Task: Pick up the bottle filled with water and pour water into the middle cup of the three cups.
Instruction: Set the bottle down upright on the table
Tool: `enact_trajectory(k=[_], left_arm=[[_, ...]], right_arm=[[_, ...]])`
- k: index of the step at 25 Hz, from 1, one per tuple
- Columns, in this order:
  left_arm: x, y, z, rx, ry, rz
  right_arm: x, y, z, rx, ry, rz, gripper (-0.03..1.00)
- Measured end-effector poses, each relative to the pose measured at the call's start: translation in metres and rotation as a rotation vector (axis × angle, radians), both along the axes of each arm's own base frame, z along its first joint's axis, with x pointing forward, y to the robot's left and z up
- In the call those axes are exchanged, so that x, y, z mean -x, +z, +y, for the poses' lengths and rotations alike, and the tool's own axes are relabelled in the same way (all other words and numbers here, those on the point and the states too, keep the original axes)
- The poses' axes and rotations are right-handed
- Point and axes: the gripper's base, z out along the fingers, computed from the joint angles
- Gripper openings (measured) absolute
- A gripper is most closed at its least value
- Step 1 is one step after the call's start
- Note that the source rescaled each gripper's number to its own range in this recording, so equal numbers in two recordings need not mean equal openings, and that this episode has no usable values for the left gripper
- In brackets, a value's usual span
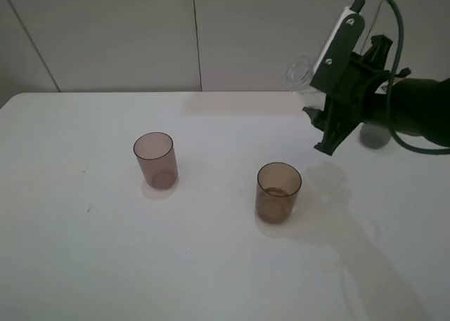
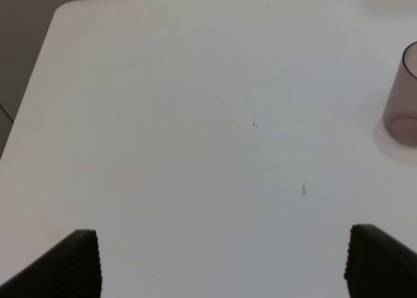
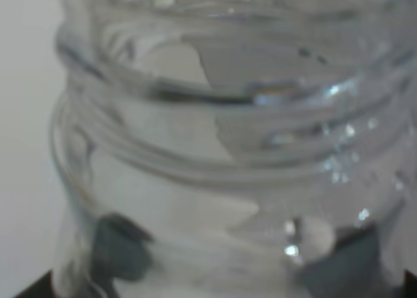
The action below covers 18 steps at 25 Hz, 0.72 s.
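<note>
cups: three, all upright on the table [image 1: 211, 272], mouths up, well apart from one another: pinkish-mauve cup [image 1: 155, 159], middle cup [image 1: 278, 192], dark grey cup [image 1: 374, 135].
pinkish-mauve cup: stands in the table's left half, about midway between the wall-side edge and the front edge.
middle cup: amber-brown, stands near the table's centre, closer to the front edge than the other two.
dark grey cup: stands toward the right edge, mostly hidden behind the right arm [image 1: 422, 110].
bottle [image 1: 299, 73]: one, clear, capless; lifted off the table near the wall-side edge, right of centre; only the open mouth shows beside the gripper, body hidden behind it; threaded neck fills the right wrist view; tilt and water level hard to judge.
grippers: two.
right gripper [image 1: 316, 96]: clamped on the bottle, held in the air above the table between the middle cup and the dark grey cup.
left gripper [image 2: 225, 265]: jaws spread wide, nothing between them, over bare table near the left edge, the pinkish-mauve cup off to one side.
</note>
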Motion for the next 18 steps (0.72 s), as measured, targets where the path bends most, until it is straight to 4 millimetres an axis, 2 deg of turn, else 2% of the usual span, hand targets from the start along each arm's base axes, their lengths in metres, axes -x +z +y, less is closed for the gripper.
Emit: enact_trajectory(k=[4,6,14,18], left_arm=[[0.0,0.0,0.0,0.0,0.0,0.0],[0.0,0.0,0.0,0.0,0.0,0.0],[0.0,0.0,0.0,0.0,0.0,0.0],[0.0,0.0,0.0,0.0,0.0,0.0]], right_arm=[[-0.008,0.001,-0.007,-0.164,-0.06,0.021,0.01],[-0.011,-0.003,-0.004,-0.239,-0.068,0.034,0.01],[-0.031,-0.032,0.004,-0.617,-0.196,0.013,0.01],[-0.046,-0.044,0.001,-0.698,-0.3,-0.003,0.01]])
